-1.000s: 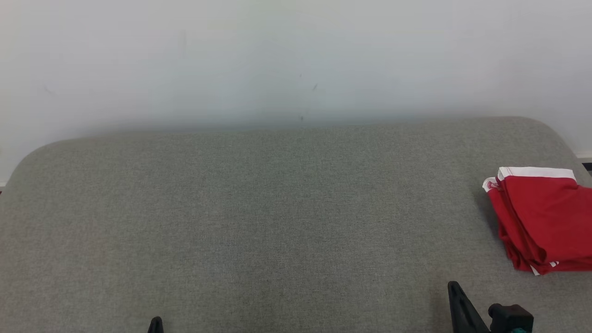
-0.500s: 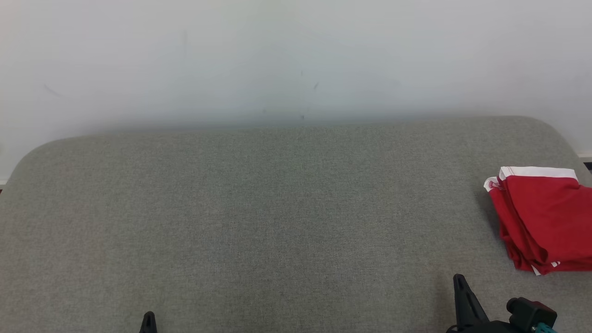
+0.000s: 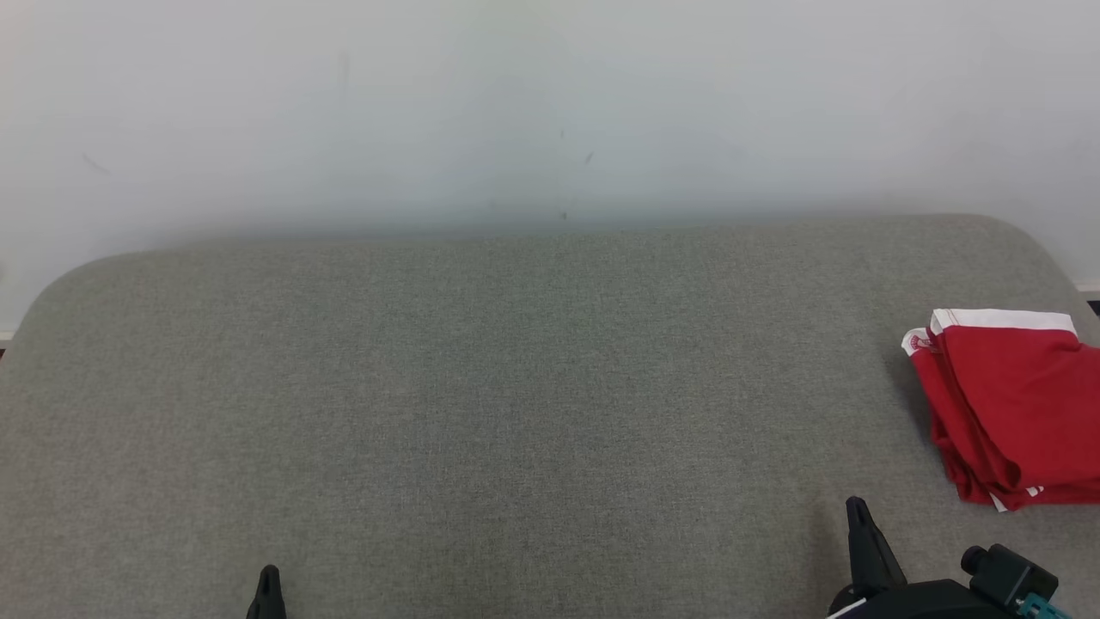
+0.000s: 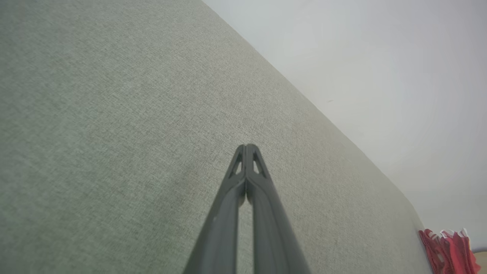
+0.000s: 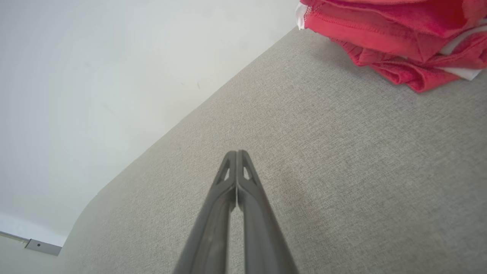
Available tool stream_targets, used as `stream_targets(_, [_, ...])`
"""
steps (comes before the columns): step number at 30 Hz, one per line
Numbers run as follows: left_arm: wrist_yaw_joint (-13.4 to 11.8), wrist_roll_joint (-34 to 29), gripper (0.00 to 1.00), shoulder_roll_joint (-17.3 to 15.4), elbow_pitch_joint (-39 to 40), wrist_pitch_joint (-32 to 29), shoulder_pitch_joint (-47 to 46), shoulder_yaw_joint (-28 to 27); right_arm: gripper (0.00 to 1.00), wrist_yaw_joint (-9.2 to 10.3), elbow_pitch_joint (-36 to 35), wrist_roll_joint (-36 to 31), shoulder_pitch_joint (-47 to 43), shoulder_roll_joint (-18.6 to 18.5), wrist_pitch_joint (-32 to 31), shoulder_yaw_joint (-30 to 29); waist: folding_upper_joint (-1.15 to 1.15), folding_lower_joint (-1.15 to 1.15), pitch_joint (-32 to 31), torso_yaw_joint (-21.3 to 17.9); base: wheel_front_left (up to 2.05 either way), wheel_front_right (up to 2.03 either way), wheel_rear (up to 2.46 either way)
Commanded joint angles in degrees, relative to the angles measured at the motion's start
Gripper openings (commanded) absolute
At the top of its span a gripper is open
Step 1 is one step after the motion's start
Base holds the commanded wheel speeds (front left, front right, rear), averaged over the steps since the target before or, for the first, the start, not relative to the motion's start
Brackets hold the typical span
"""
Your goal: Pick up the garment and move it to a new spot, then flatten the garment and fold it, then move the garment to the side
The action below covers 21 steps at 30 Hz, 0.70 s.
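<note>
The red garment (image 3: 1014,404) lies folded into a compact stack at the right end of the desk (image 3: 516,387), roughly midway between the desk's far and near edges. The head view cuts off its right part. A white band runs along its far side, a small round crest sits on a white corner at its left, and slivers of white show at its near corner. In the right wrist view the garment (image 5: 380,30) appears as several red layers with stitched hems, resting on the desk's (image 5: 342,152) gray woven cover. In the left wrist view the garment (image 4: 449,249) is a small red heap at the desk's distant end.

The right gripper (image 3: 855,507) hangs over the desk's near edge toward its right end, apart from the garment and pointing at the desk's far edge. In its own wrist view the right gripper (image 5: 236,152) has its jaws pressed together tip to tip, empty.

The left gripper (image 3: 269,574) sits at the desk's near edge, left of its middle and well apart from the garment. The left wrist view shows the left gripper (image 4: 246,146) with its jaws likewise closed and empty.

A white wall (image 3: 550,103) rises behind the desk's far edge, whose corners are rounded.
</note>
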State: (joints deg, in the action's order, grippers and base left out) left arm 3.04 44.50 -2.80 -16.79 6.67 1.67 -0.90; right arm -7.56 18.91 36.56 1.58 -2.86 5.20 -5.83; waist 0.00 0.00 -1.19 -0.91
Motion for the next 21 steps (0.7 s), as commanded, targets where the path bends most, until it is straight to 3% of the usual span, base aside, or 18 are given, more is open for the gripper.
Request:
stream_targets(1, [0.29,1.7,0.0,-0.08,0.92,-0.36,-1.66,-0.38,0.0,0.04,-0.99,1.85,1.38,-0.02,-0.29,-0.01,0.0,0.0,0.01,0.01,0.0,0.0,0.0])
stream_targets(21, [1.58,15.37,0.0,-0.09,1.55,-4.21,-3.66,-1.98,0.0,0.06,-2.23,17.75,2.46,-0.03,-3.71,-0.24,0.0,0.0,0.31,0.21,0.0,0.0,0.0])
